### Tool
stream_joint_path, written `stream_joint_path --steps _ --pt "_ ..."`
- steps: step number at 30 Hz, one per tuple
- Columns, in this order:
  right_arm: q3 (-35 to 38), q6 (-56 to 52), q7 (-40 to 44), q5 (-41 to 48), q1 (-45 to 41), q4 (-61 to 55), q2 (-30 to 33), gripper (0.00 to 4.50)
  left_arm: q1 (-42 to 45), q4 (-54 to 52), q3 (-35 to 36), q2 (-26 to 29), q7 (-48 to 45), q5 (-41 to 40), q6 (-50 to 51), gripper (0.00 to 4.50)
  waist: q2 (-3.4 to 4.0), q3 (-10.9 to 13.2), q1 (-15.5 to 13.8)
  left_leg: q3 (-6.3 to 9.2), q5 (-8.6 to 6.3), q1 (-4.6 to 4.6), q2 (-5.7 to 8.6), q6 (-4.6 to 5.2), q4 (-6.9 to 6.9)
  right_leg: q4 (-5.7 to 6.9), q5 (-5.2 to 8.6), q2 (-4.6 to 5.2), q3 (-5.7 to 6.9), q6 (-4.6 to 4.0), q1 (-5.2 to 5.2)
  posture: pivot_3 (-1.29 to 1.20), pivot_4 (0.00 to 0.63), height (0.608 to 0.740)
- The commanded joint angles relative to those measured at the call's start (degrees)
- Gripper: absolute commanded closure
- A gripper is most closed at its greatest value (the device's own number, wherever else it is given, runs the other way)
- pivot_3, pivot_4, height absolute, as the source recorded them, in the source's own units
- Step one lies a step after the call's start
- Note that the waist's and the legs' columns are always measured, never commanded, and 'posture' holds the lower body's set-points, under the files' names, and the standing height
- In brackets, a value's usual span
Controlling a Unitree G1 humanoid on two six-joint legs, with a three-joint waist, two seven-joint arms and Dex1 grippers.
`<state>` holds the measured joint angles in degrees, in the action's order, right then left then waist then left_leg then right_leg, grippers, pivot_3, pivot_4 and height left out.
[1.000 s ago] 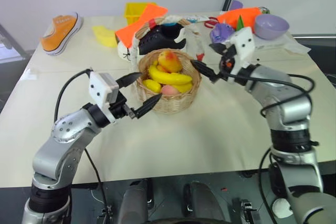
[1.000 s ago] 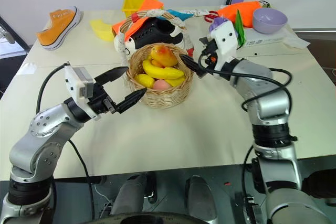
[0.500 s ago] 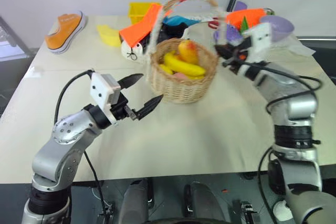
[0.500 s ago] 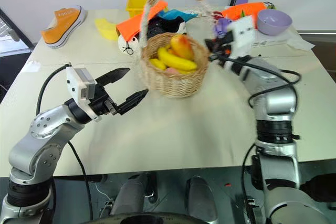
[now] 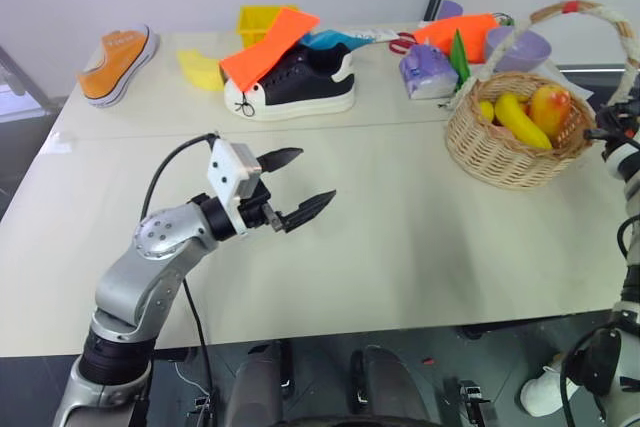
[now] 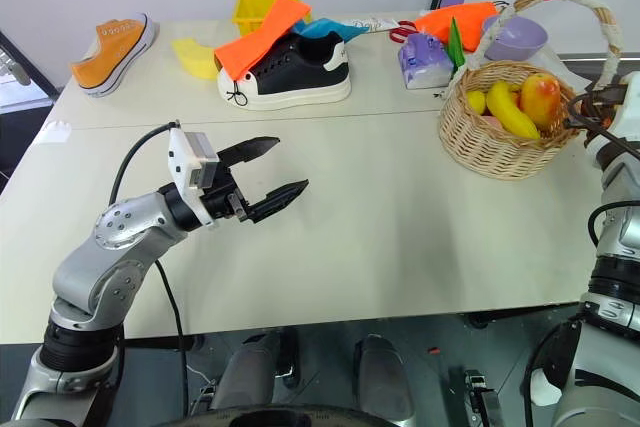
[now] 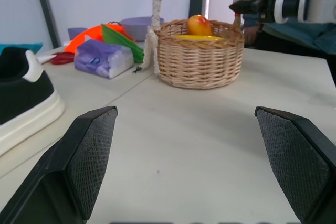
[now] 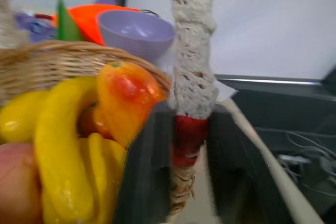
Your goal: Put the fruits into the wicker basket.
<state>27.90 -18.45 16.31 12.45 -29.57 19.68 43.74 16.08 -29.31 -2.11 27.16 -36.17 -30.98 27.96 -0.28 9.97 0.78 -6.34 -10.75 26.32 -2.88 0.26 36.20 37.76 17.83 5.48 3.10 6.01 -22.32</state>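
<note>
Looking down from the left eye view: wicker basket (image 5: 500, 152) standing upright on the far right part of the table (image 5: 420, 247), with the banana (image 5: 517, 119) and the mango (image 5: 550, 107) lying inside. Hovering over the near left part, well apart from the basket, the left gripper (image 5: 315, 175), spread wide and holding nothing. Far behind it, a black shoe (image 5: 300, 82).

From the right eye view: right gripper (image 6: 583, 112) just at the right foot of the basket handle (image 6: 600, 22).

From the left wrist view: two black fingers (image 7: 89, 150) set far apart, bare table between them, basket beyond.

From the right wrist view: handle rising close in front, fruits beside it, a purple bowl (image 8: 134, 32) behind. It is gripped between the fingers.
</note>
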Motion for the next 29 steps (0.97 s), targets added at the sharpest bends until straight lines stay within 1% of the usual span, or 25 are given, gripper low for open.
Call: stream_joint_path --steps 1,2,5,7,10,12,14,15,16,18,20,22,29 --pt "-0.79 2.87 -2.46 -2.86 -0.53 -4.21 1.73 1.57 -0.14 -0.83 0.69 0.35 -0.56 0.2 -1.14 0.0 0.0 0.0 -0.09 0.01 0.01 0.0 0.0 -0.01 0.02 0.0 0.0 0.0 0.0 0.0 0.01 0.0 0.15 0.733" --pt "-1.61 4.22 -3.13 -4.38 -0.29 -5.26 2.14 1.14 -0.47 -0.69 0.93 0.6 -0.57 0.41 -1.11 0.0 0.0 0.0 -0.09 0.0 0.01 0.0 0.0 -0.01 0.03 0.0 0.0 0.01 0.0 0.0 0.02 0.0 0.15 0.733" --pt "-1.47 8.39 -5.1 -6.79 0.0 -7.87 2.79 1.14 -1.53 -0.29 2.32 1.3 -0.46 0.68 -1.04 0.0 0.0 0.0 -0.18 0.01 0.01 0.0 0.0 -0.02 0.03 0.0 0.0 0.02 0.0 0.0 0.01 0.0 0.15 0.733" --pt "-1.21 10.59 -3.43 -6.08 0.83 -10.72 2.84 1.14 -2.65 0.38 3.65 2.06 -0.49 0.96 -1.31 0.0 0.0 0.0 -0.22 0.03 0.01 0.01 0.0 -0.03 0.03 0.0 0.01 0.01 0.0 0.01 0.02 0.0 0.15 0.733" --pt "-1.84 13.57 2.75 -3.56 4.37 -17.36 3.21 1.14 -5.51 2.26 6.3 3.9 -0.99 1.96 -2.73 0.0 0.0 0.0 -0.16 0.04 0.01 0.0 -0.01 -0.03 0.02 0.0 0.01 0.01 0.0 0.01 0.02 0.0 0.15 0.733" --pt "-2.65 12.92 8.59 0.66 6.87 -21.76 2.96 1.14 -6.95 3.8 7.93 4.7 -0.82 2.59 -3.45 0.0 0.0 0.0 -0.15 0.04 0.01 0.0 -0.02 -0.03 0.02 0.0 0.01 0.01 0.01 0.01 0.03 0.0 0.15 0.733" --pt "-5.47 9.02 16.94 7.48 11.47 -28.38 2.4 1.14 -9.14 6.28 10.21 5.57 -0.52 3.99 -4.96 0.0 -0.02 -0.01 -0.17 0.05 0.01 -0.01 -0.03 -0.02 0.03 0.0 0.01 0.01 0.01 0.01 0.06 0.0 0.15 0.733" --pt "-7.09 6.38 19.86 10.34 13.71 -31.31 1.94 1.14 -10.19 7.52 11.31 5.81 -0.36 4.69 -5.92 0.0 -0.05 -0.03 -0.15 0.07 0.0 -0.02 -0.06 0.0 0.02 0.0 0.01 0.01 0.02 0.01 0.07 0.0 0.15 0.733" --pt "-8.41 3.83 21.7 12.57 15.67 -33.63 1.6 1.14 -11.0 8.48 12.03 5.92 0.05 5.49 -6.77 0.0 -0.05 -0.03 -0.14 0.1 -0.03 -0.07 -0.1 0.04 0.01 0.0 0.01 0.0 0.02 0.01 0.13 0.0 0.15 0.733" --pt "-12.03 0.93 24.54 14.24 19.95 -36.96 1.03 1.14 -12.35 10.29 13.5 5.48 1.38 6.55 -7.76 0.0 -0.06 -0.02 -0.16 0.13 -0.15 -0.08 -0.16 0.24 -0.02 0.0 0.01 0.02 0.03 0.0 0.13 0.0 0.15 0.733" --pt "-16.22 -0.23 24.99 13.68 22.3 -37.51 -1.14 1.14 -14.4 10.96 14.78 4.83 2.5 7.31 -8.78 0.0 -0.07 -0.02 -0.23 0.15 -0.18 -0.06 -0.15 0.29 0.0 0.0 0.01 0.07 0.05 0.0 0.13 0.0 0.15 0.733" --pt "-18.27 0.47 24.56 12.22 22.55 -36.04 -3.07 1.14 -16.24 10.62 15.32 4.37 3.11 7.89 -9.67 0.0 -0.07 -0.02 -0.16 0.14 -0.21 -0.06 -0.13 0.33 0.04 0.0 0.01 0.11 0.04 0.0 0.13 0.0 0.15 0.733" --pt "-20.41 2.2 24.61 10.2 20.15 -31.61 -6.36 1.14 -19.29 9.33 16.38 3.35 6.06 8.47 -8.88 0.0 -0.09 -0.03 -0.25 0.16 -0.21 -0.06 -0.13 0.33 0.04 0.03 0.01 0.11 0.05 -0.01 0.11 0.0 0.15 0.733"
